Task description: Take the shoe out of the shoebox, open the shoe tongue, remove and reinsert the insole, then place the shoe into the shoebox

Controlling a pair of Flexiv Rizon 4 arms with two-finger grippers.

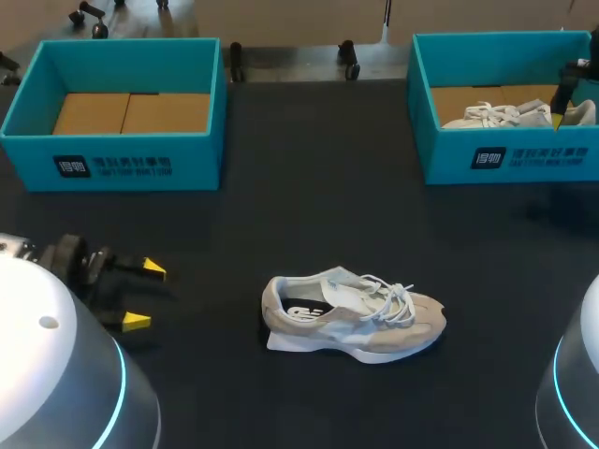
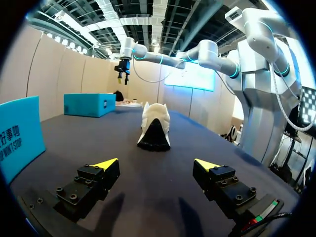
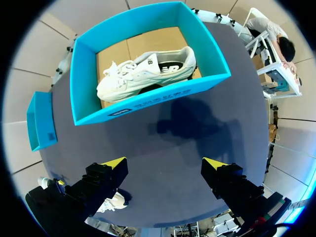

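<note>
1. Beige shoe (image 1: 356, 313) sits upright at mid-surface (image 1: 309, 206), outside both boxes, heel toward the left jaws.
2. Left jaws: released and empty, low over the surface. The beige shoe is straight ahead of them, well apart.
3. Right jaws: released and empty, high over the table, just in front of the right shoebox (image 1: 505, 159). A white shoe (image 1: 510, 115) lies inside the box, untouched.

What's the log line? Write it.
beige sneaker on black table; white sneaker in right teal box; left fingers open; right fingers open
</note>
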